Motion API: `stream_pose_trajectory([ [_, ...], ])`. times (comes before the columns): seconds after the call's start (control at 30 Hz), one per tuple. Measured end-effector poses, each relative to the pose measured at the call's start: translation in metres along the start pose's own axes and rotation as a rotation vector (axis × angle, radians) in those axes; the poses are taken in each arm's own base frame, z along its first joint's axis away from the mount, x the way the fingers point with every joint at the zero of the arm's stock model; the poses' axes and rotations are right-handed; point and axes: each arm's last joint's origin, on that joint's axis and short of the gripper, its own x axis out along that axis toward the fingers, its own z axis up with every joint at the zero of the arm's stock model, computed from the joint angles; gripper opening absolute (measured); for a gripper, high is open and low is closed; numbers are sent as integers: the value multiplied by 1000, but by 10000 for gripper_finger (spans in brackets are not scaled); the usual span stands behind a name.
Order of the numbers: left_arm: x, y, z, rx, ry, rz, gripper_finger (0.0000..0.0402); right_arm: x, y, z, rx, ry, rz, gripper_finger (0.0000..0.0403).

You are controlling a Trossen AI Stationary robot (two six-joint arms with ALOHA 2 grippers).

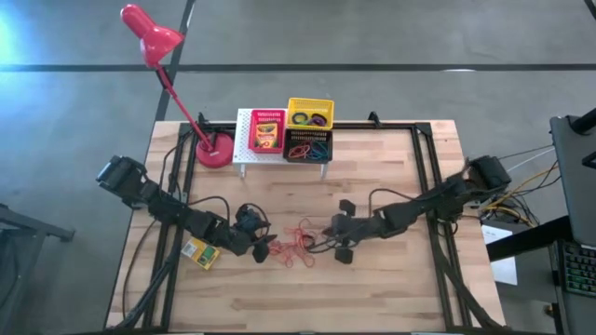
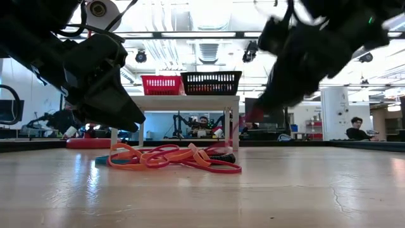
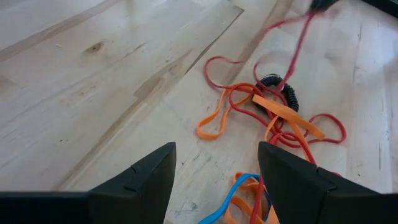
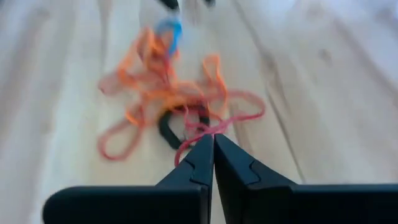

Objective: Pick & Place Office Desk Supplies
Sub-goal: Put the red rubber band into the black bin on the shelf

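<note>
Two dark arms low over the wooden bench (image 1: pixel 391 279) — both bent in toward the middle.

Right end effector (image 4: pixel 213 144) pinched tight on a thin red rubber band (image 4: pixel 214 129), tip just above the bench, band pulled up a little from the pile of rubber bands (image 1: pixel 298 244). Arm stretched long from the right edge, elbow down.

Left end effector (image 3: pixel 216 163) partly open, holding nothing, fingers (image 3: pixel 149 171) spread on each side of the near edge of the pile. Arm folded from the left edge, wrist tipped down.

Pile between both tips — orange, red, one blue, one black coil. Yellow-and-green box (image 1: pixel 201 252) flat just beside the left arm. Red basket (image 1: pixel 267 129), yellow basket (image 1: pixel 309 113) and black basket (image 1: pixel 308 146) on the white rack (image 1: pixel 244 140) at the back.
</note>
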Motion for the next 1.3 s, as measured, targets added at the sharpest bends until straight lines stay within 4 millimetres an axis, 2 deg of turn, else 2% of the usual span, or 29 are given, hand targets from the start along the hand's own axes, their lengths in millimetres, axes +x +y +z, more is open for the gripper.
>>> stream_pose_trajectory([
  [0.3, 0, 0, 0, 0, -7, 6, 232, -56, 8, 55, -30, -241, -16, 8],
  [0.47, 0, 0, 0, -1, -11, 10, 232, -77, 1, 93, -87, -345, -169, 8],
  [0.57, 0, 0, 0, -1, -11, 10, 232, -89, -9, 122, -128, -375, -260, 8],
  [0.77, 0, 0, 0, 0, -11, 10, 232, -98, -50, 182, -199, -331, -450, 8],
  [0.97, 0, 0, 0, 0, -11, 10, 232, -94, -110, 224, -224, -239, -639, 8],
  [1.17, 0, 0, 0, 0, -11, 10, 232, -78, -161, 237, -208, -117, -667, 8],
  [1.3, 0, 0, 0, 0, -11, 10, 232, -69, -170, 238, -206, -88, -630, 8],
])
